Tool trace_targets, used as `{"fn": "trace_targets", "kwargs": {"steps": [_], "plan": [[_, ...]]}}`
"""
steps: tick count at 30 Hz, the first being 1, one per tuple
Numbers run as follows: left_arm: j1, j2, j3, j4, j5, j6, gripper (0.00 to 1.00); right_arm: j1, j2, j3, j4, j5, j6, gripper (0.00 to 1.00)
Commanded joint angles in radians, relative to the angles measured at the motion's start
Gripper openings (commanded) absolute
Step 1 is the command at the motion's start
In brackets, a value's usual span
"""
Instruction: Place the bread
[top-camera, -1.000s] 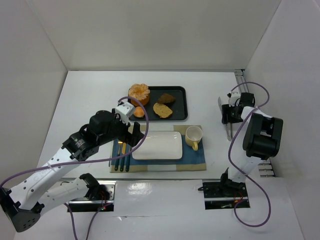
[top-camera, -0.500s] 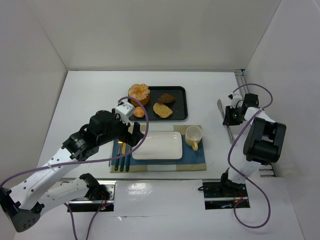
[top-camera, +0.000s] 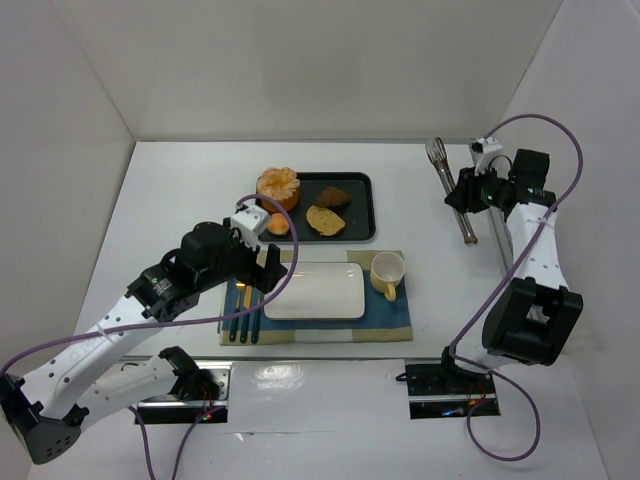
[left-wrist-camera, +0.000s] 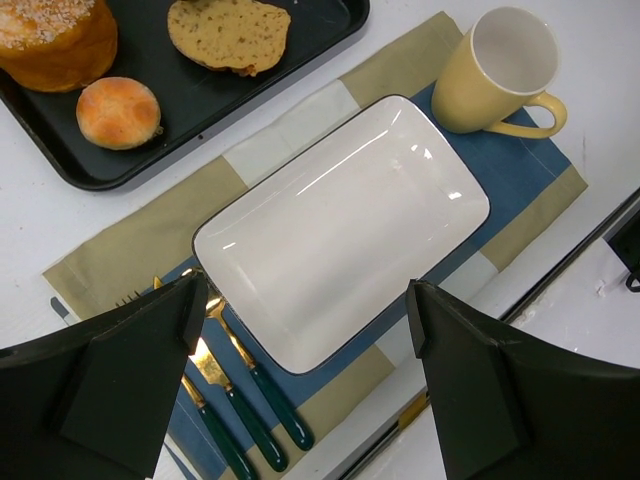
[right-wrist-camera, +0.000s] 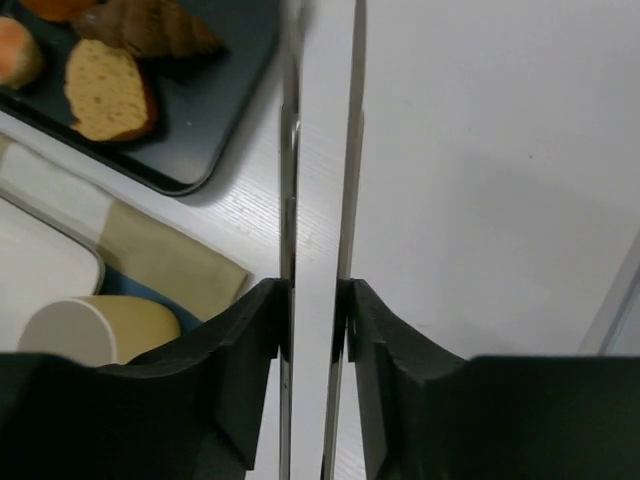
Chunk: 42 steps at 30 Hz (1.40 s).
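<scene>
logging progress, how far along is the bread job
Done: right gripper is shut on the tongs. In hand: tongs held right of the tray, not at the bread. To do: bread lies on the tray; plate is bare, left gripper open above it.

Bread (top-camera: 325, 221) on tray (top-camera: 361, 213) behind plate (top-camera: 314, 291)

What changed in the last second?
The right gripper, shut on the tongs, swung them away from its base toward the table's far edge. The left gripper stayed open over the plate; the bread still lies on the tray.
</scene>
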Motion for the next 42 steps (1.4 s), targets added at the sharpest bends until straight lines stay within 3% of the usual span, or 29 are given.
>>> {"fn": "trace_targets", "kwargs": {"steps": [1,5,16,24,34,42], "plan": [[-0.005,0.003,-0.002,0.043,-0.009,0.014,1.0,0.041,-0.038,0.074,-0.087,-0.119,-0.026,0.44],[-0.005,0.003,-0.011,0.043,-0.019,0.014,1.0,0.139,-0.076,0.096,-0.107,-0.119,-0.026,0.52],[-0.005,-0.015,-0.031,0.071,-0.064,0.014,1.0,0.446,-0.087,0.074,-0.085,0.131,-0.038,0.54],[-0.005,-0.015,-0.04,0.071,-0.085,0.023,1.0,0.532,-0.034,0.065,-0.065,0.2,-0.039,0.54],[-0.005,-0.024,-0.04,0.071,-0.104,0.023,1.0,0.785,0.084,0.036,-0.022,0.433,-0.063,0.54],[-0.005,-0.024,-0.04,0.071,-0.115,0.023,1.0,0.839,0.127,0.036,0.011,0.489,-0.063,0.54]]}}
